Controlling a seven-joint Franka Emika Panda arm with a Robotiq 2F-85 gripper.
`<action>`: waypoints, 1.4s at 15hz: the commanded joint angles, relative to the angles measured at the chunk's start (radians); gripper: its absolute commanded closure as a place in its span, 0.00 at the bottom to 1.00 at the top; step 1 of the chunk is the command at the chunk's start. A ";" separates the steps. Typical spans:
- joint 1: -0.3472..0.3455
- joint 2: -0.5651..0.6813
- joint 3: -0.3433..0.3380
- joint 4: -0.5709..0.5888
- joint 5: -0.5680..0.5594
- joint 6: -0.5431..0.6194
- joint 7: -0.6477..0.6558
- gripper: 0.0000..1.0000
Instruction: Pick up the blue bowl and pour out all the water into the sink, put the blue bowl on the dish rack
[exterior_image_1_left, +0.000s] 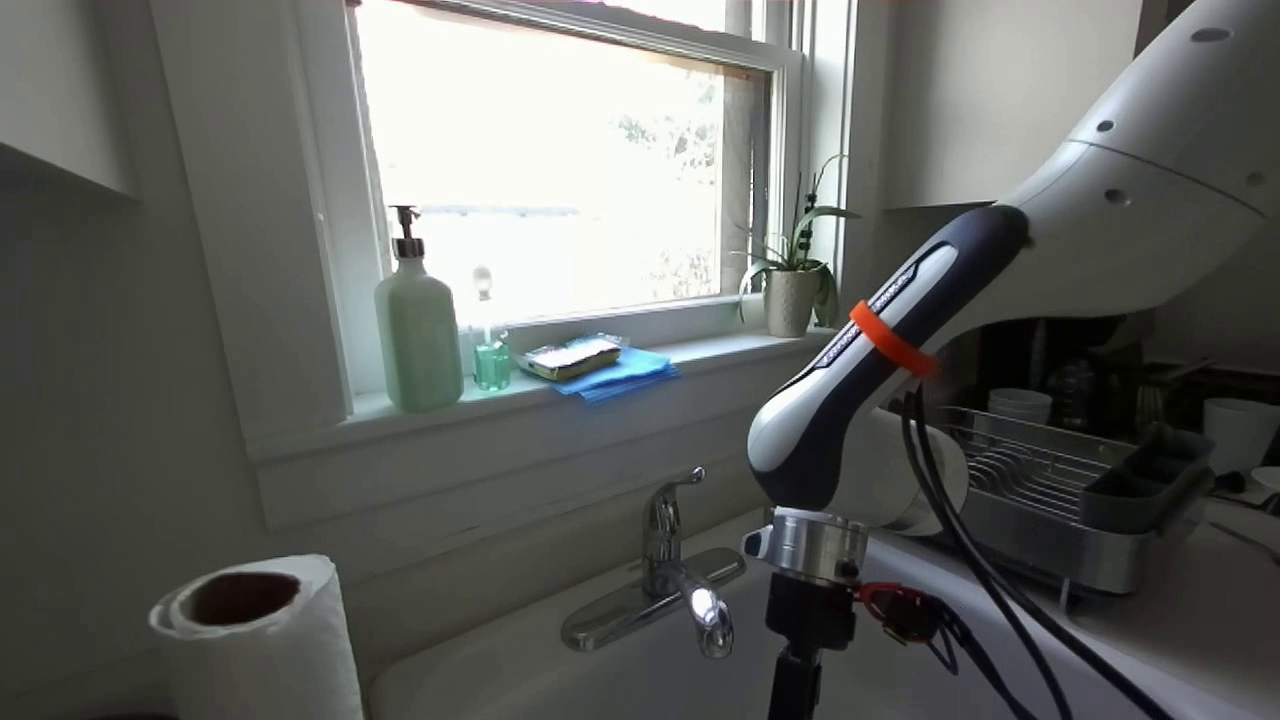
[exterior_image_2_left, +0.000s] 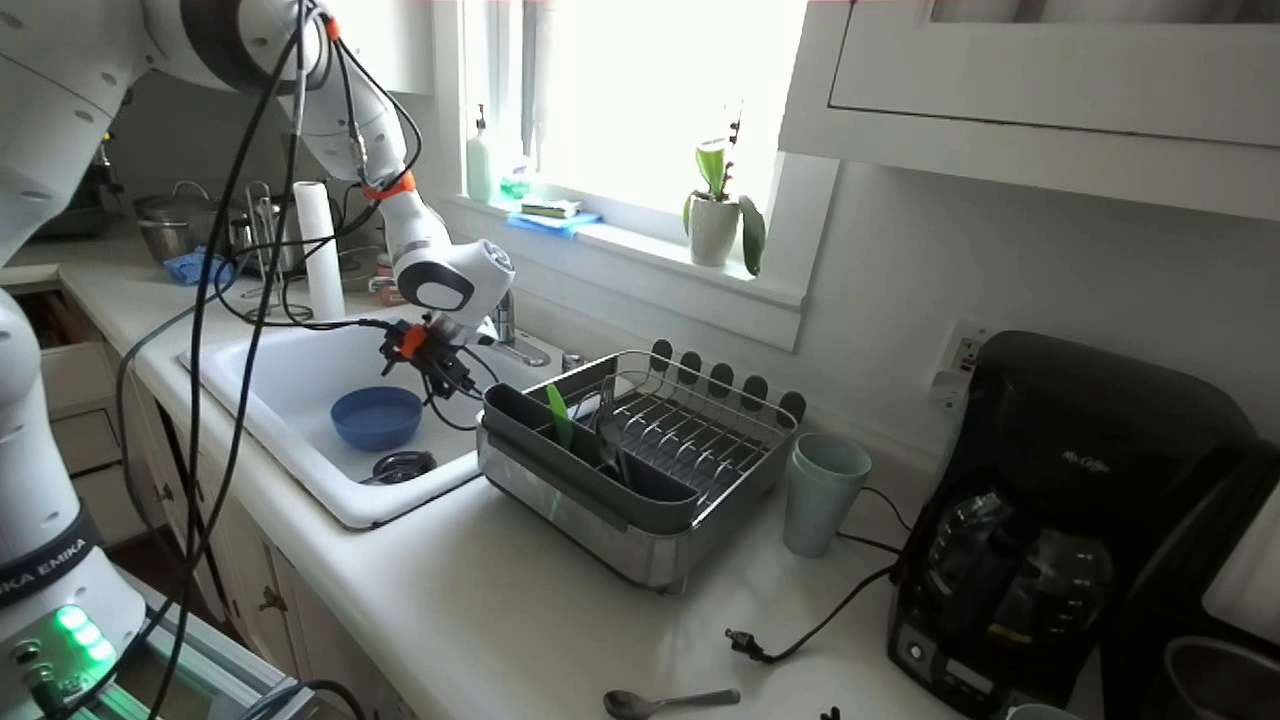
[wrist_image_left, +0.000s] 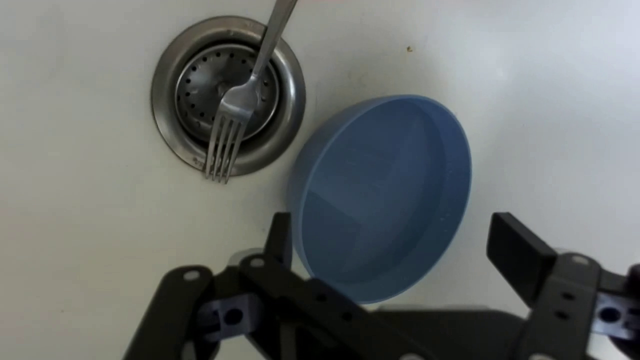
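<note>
The blue bowl (exterior_image_2_left: 376, 418) stands upright on the floor of the white sink (exterior_image_2_left: 290, 470). In the wrist view the bowl (wrist_image_left: 375, 200) is seen from above; lighter and darker patches show inside, and I cannot tell how much water it holds. My gripper (wrist_image_left: 392, 240) is open and empty above the bowl, one finger near its left side and one well off its right side. In an exterior view the gripper (exterior_image_2_left: 440, 370) hangs in the sink beside the bowl. The dish rack (exterior_image_2_left: 570, 520) stands on the counter by the sink, with utensils in its grey holder.
A chrome faucet (exterior_image_1_left: 660, 540) stands at the sink's back, close to the arm. A fork (wrist_image_left: 245, 95) lies across the drain (wrist_image_left: 165, 100). A paper towel roll (exterior_image_2_left: 318, 250), cups (exterior_image_2_left: 825, 490) and a coffee maker (exterior_image_2_left: 1000, 500) stand on the counter. Loose cables hang from the arm.
</note>
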 joint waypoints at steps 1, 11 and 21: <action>-0.012 0.101 0.033 0.105 -0.032 0.007 0.002 0.00; -0.016 0.261 0.061 0.245 -0.160 0.000 0.045 0.38; -0.031 0.316 0.073 0.303 -0.267 0.003 0.113 1.00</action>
